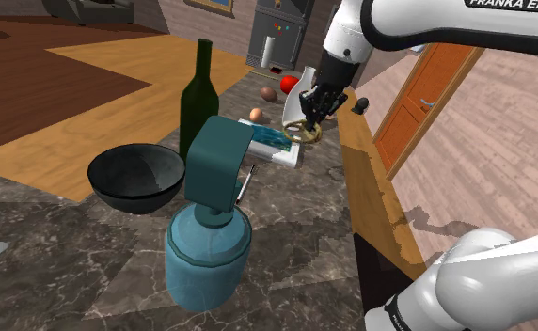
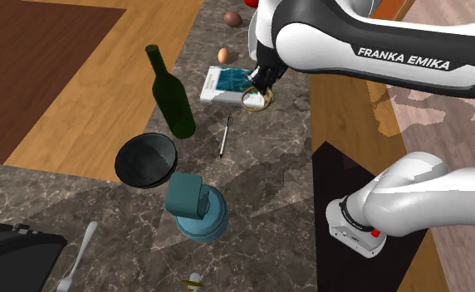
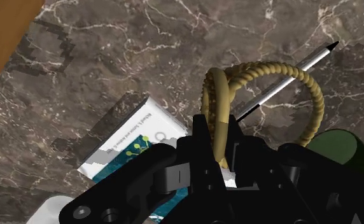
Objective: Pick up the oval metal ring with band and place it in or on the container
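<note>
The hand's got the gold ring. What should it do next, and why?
Probably carry it sideways toward the round black bowl: the black two-finger gripper is shut on the twisted gold oval ring, held clear of the dark marble counter.

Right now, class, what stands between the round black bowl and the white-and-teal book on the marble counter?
The dark green glass bottle stands upright between the round black bowl and the white-and-teal book; the second exterior view shows it.
</note>
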